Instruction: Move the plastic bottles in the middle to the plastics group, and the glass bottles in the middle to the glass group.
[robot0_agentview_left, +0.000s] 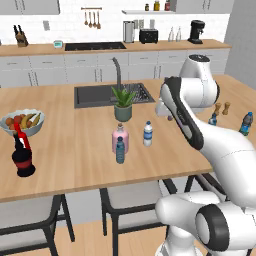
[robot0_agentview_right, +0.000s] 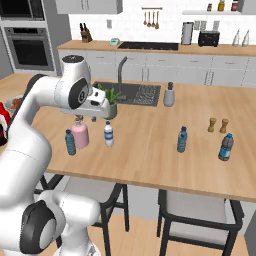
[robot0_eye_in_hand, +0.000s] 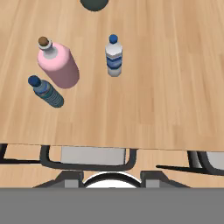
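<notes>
Pincer (robot0_agentview_right: 86, 119) hangs empty, pink bottle (robot0_eye_in_hand: 59, 65) off ahead to the left; hand view shows its brown stopper (robot0_eye_in_hand: 43, 41).

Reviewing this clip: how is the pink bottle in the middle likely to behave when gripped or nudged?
The pink bottle is squat and wide-bodied, so it probably tips less readily than the slim dark blue bottle close beside it. Its smooth round body may slip or roll if knocked over. If glass, it is likely heavy for its size and breakable.
</notes>
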